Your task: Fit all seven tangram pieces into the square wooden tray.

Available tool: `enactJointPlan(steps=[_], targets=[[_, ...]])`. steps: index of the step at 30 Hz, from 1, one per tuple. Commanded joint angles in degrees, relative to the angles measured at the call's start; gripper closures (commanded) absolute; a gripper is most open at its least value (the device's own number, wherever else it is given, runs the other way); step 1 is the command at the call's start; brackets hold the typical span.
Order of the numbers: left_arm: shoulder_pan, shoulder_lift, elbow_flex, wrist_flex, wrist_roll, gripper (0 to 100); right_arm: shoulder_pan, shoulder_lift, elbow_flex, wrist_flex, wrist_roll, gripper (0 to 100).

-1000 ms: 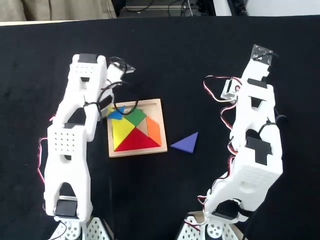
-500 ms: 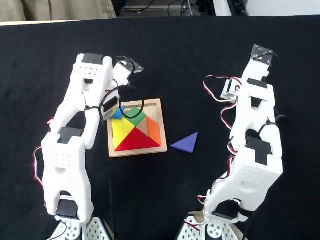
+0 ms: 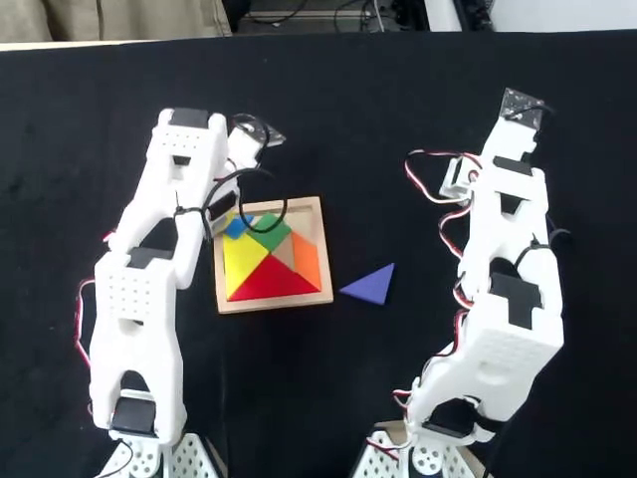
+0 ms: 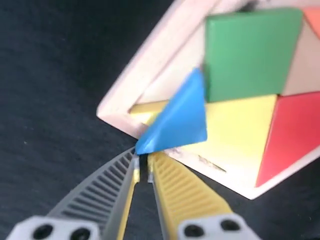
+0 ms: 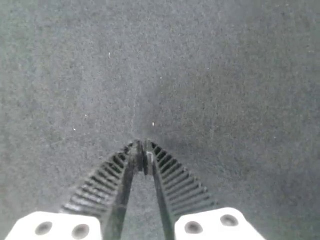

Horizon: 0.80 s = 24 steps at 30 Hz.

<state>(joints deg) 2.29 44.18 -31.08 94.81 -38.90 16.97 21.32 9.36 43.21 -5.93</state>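
Observation:
The square wooden tray (image 3: 274,302) lies in the middle of the black table. It holds a green (image 3: 271,231), a yellow (image 3: 239,261), a red (image 3: 274,282) and an orange piece (image 3: 307,259). A blue triangle (image 4: 177,117) lies tilted over the tray's corner (image 4: 150,65), partly on the yellow piece (image 4: 240,125). My left gripper (image 4: 142,160) is shut, its tips against that triangle's point. A purple triangle (image 3: 370,285) lies on the cloth right of the tray. My right gripper (image 5: 142,150) is shut over bare cloth, far right at the back (image 3: 525,103).
A strip of bare wood (image 3: 287,254) shows inside the tray between the green, orange and red pieces. Red and white cables (image 3: 433,179) hang beside the right arm. Black cloth covers the table all around.
The left arm has shifted slightly to the right, and the blue triangle has slid a little further over the tray's corner. The right arm has not moved.

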Motion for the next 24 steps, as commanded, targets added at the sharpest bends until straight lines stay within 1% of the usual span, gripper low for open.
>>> enactJointPlan(steps=[1, 7, 11, 13, 16, 24], targets=[[2.4, -0.4, -4.8, -0.2, 0.6, 96, -1.2, -0.4, -3.1, -1.0, 0.6, 98.7], [6.9, -0.5, -5.1, 0.1, 2.0, 96, -1.2, -0.4, -3.1, -1.0, 0.6, 98.7], [9.0, -0.5, -7.7, 4.0, 1.8, 96, -1.2, -0.4, -3.1, -1.0, 0.6, 98.7], [9.3, -0.4, -10.6, 5.6, 2.0, 96, -1.2, -0.4, -3.1, -1.0, 0.6, 98.7], [9.0, 0.1, -13.4, 5.8, 2.1, 96, -1.2, -0.4, -3.1, -1.0, 0.6, 98.7], [9.0, -0.4, -14.4, 5.9, 2.2, 96, -1.2, -0.4, -3.1, -1.0, 0.6, 98.7]])
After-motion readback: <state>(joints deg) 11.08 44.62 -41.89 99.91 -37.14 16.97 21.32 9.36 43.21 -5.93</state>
